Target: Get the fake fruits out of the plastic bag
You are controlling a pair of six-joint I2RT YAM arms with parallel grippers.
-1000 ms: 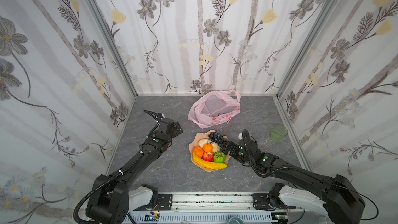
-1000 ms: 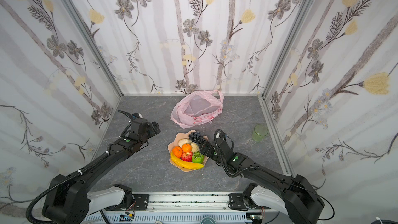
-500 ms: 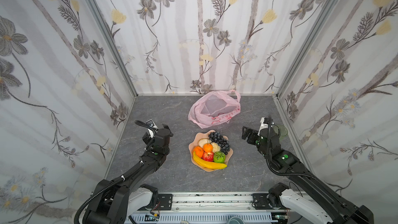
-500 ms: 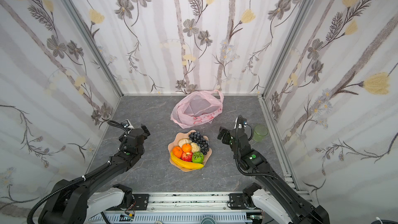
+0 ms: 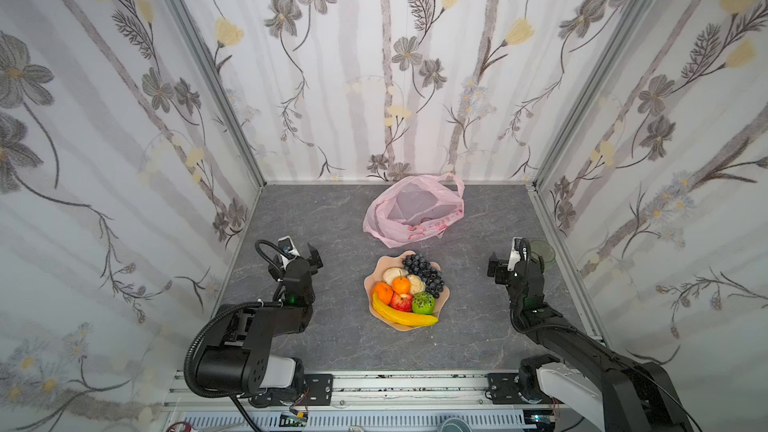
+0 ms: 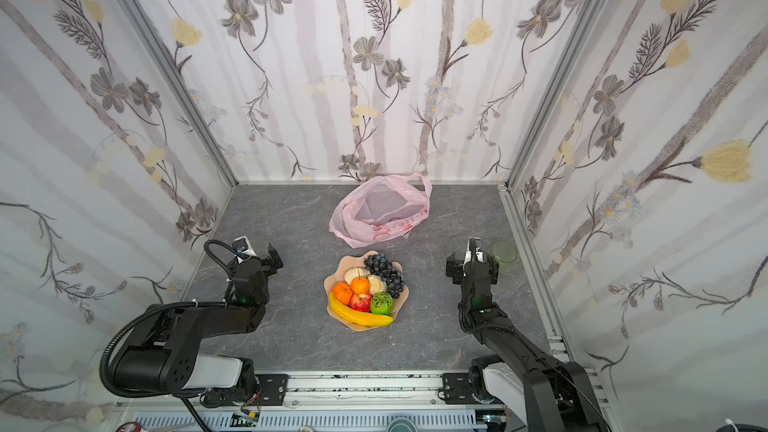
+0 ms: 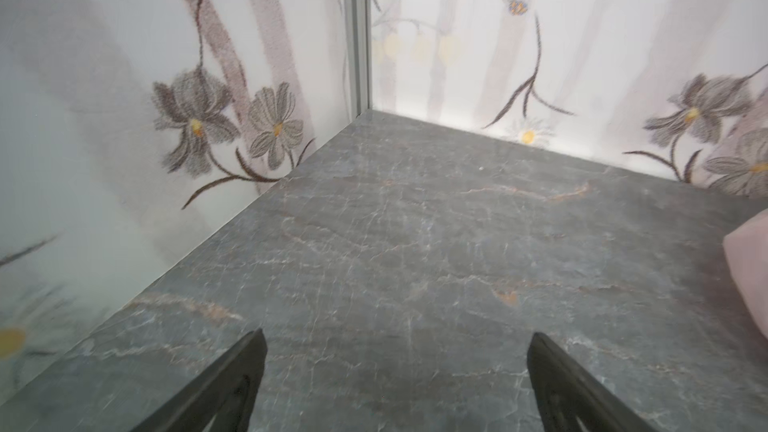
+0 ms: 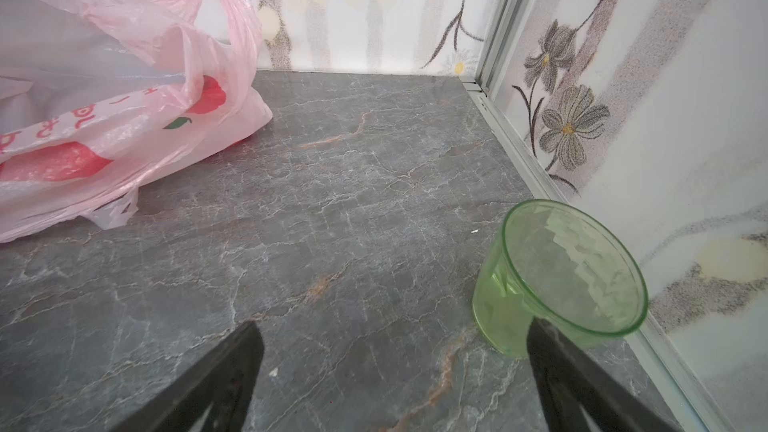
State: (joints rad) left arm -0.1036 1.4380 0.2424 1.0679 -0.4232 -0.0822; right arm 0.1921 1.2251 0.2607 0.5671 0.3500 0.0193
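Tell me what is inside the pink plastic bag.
The pink plastic bag lies open, and only its own translucent film shows inside. Its crumpled front folds could hide something small.

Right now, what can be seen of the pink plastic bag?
The plastic bag is thin, translucent pink film, crinkled, with red print and looped handles. It lies slumped on the grey table toward its far edge, mouth gaping upward, apparently empty. It sits just behind the peach plate; contact unclear.

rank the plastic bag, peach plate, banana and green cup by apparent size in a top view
1. plastic bag
2. peach scalloped plate
3. banana
4. green cup, edge hidden by the right arm, so less sure
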